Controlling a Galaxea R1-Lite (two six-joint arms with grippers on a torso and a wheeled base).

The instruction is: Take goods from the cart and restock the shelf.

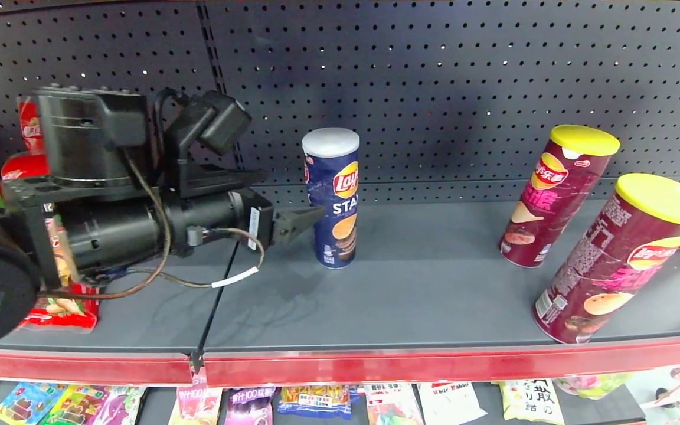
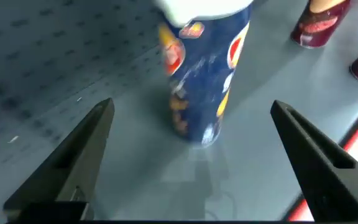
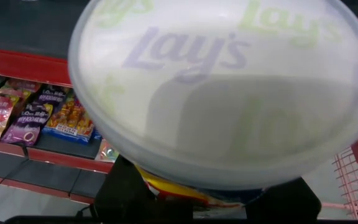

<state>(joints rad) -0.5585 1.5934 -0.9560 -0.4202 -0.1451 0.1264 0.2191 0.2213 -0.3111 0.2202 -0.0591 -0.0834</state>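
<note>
Left gripper (image 2: pixel 192 106) is hovering, jaws wide open, beside the upright blue can (image 1: pixel 332 200) on the shelf (image 1: pixel 422 283). Right gripper (image 3: pixel 207 199) is holding a white-lidded can (image 3: pixel 222 87) between closed jaws.

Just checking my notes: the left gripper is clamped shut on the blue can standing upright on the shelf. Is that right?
Not quite. The left gripper is open: in the left wrist view its fingers are wide apart, and the blue can stands upright on the shelf, free of them.
</note>
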